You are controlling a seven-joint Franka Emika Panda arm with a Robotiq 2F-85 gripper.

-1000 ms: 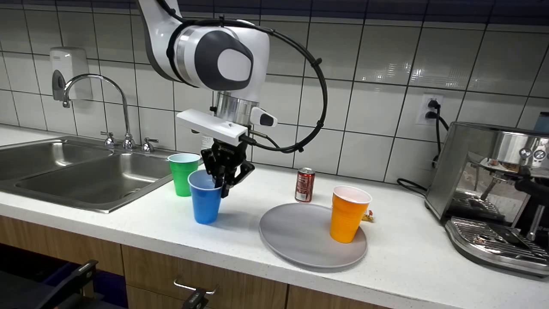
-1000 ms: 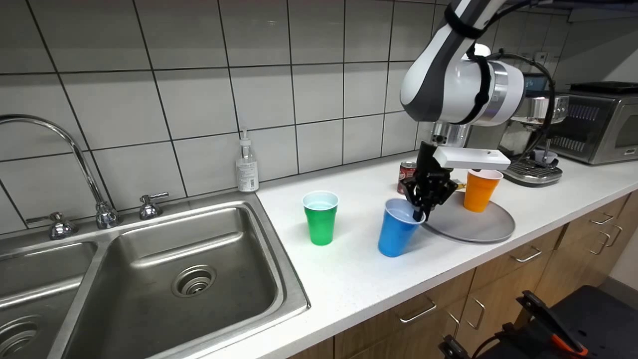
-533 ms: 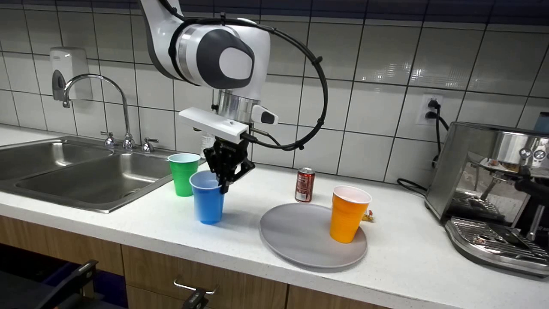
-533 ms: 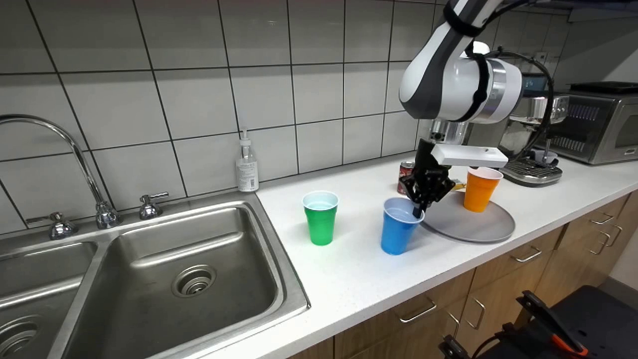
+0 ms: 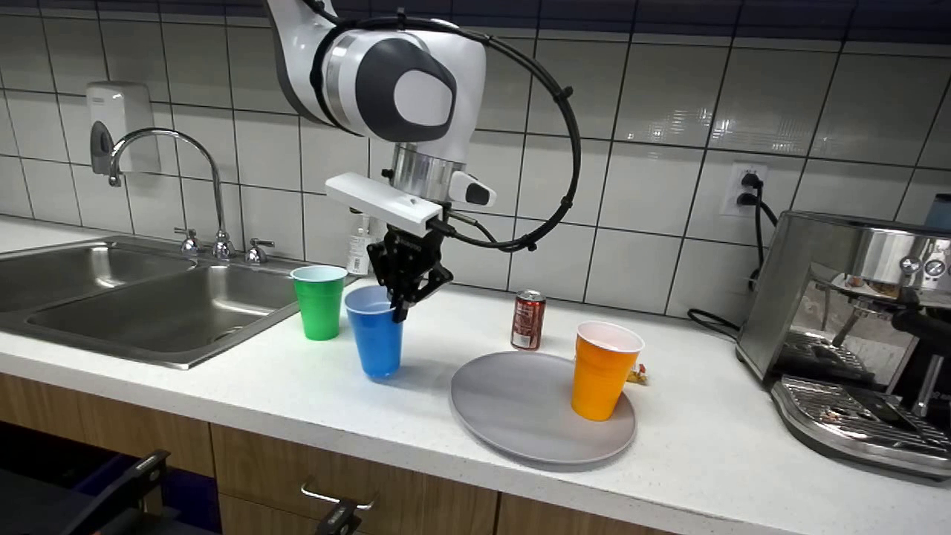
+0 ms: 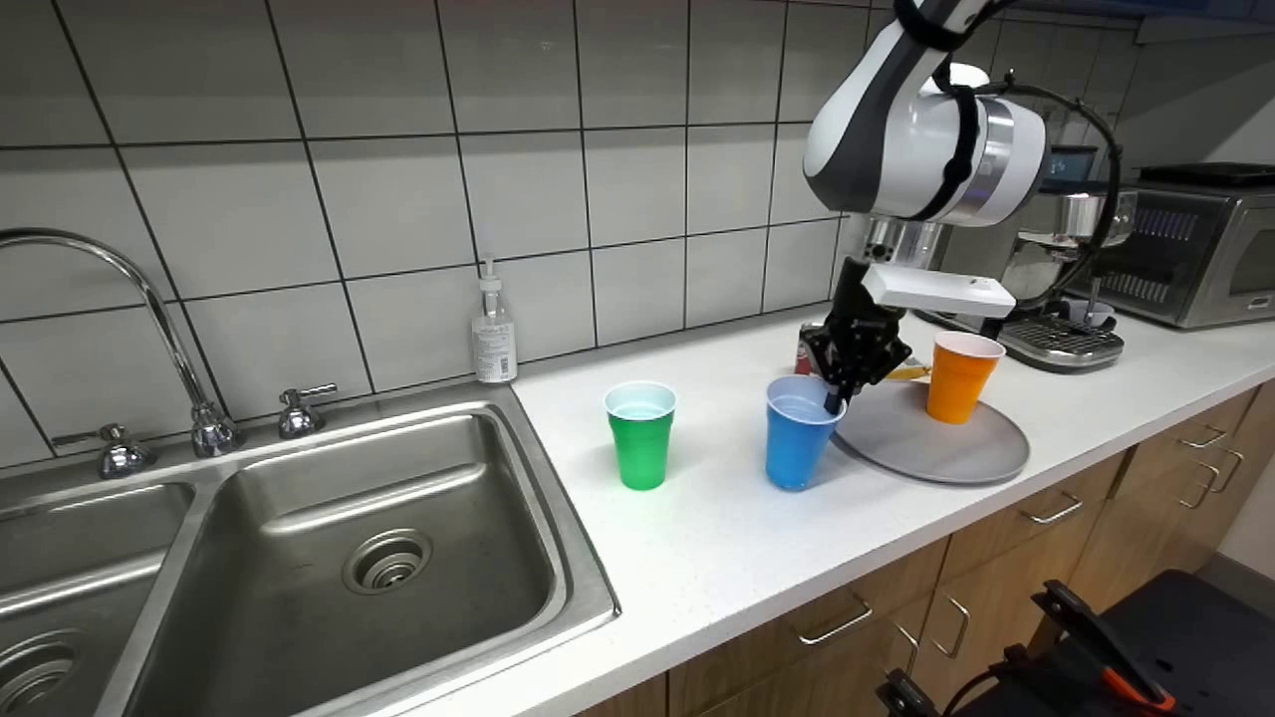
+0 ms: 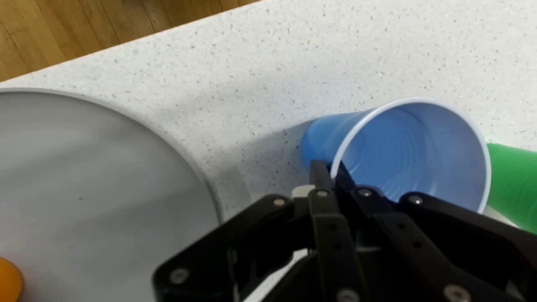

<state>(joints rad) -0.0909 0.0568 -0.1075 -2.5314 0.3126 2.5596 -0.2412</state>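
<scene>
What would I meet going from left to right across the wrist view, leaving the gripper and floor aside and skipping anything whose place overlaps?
Grey plate → blue cup → green cup.

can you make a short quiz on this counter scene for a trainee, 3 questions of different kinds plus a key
1. Multiple choice: what colour is the cup that the gripper holds?
a) green
b) blue
c) orange

2. True or false: the orange cup stands on the grey plate.

3. Fill in the gap: in the wrist view, the gripper pinches the held cup at its ____.

Key:
1. b, it holds the blue cup.
2. True, as both exterior views show.
3. Rim.
</scene>
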